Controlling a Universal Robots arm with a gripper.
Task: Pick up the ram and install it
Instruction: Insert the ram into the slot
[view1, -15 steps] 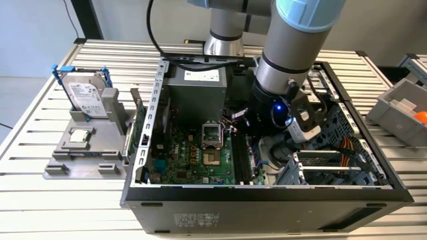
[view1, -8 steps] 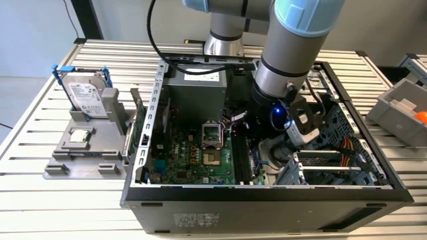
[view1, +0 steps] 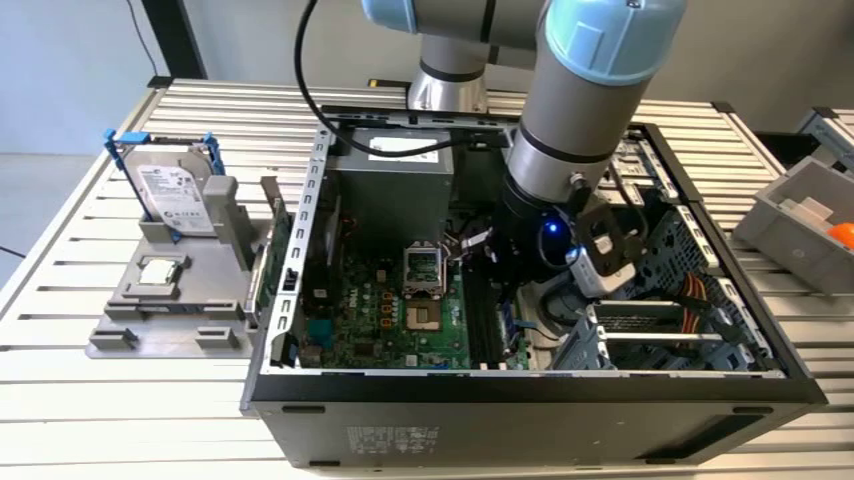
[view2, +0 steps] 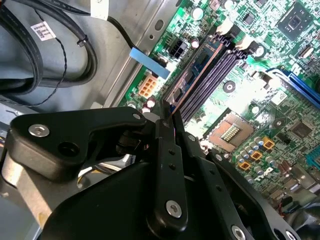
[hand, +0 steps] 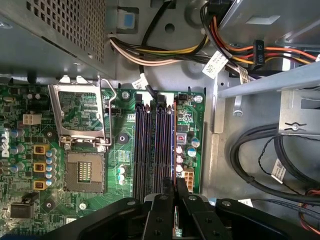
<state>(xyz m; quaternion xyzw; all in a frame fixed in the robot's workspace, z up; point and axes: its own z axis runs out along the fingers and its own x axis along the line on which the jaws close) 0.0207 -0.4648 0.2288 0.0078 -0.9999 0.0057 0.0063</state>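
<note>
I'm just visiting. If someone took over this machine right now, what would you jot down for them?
Gripper: shut on the ram, low inside the computer case.
Ram: on edge, lined up along the outermost of the black slots, by the motherboard edge.
Done: ram picked up and brought to its slot.
Left: cannot tell whether it is pressed fully home; the gripper has not let go.

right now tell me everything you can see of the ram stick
The ram is a thin, narrow board, bluish with dark chips, seen edge-on in the second wrist view. It lies along the outermost of the black slots on the green motherboard, its near end running in between the gripper fingers, which close around it.
</note>
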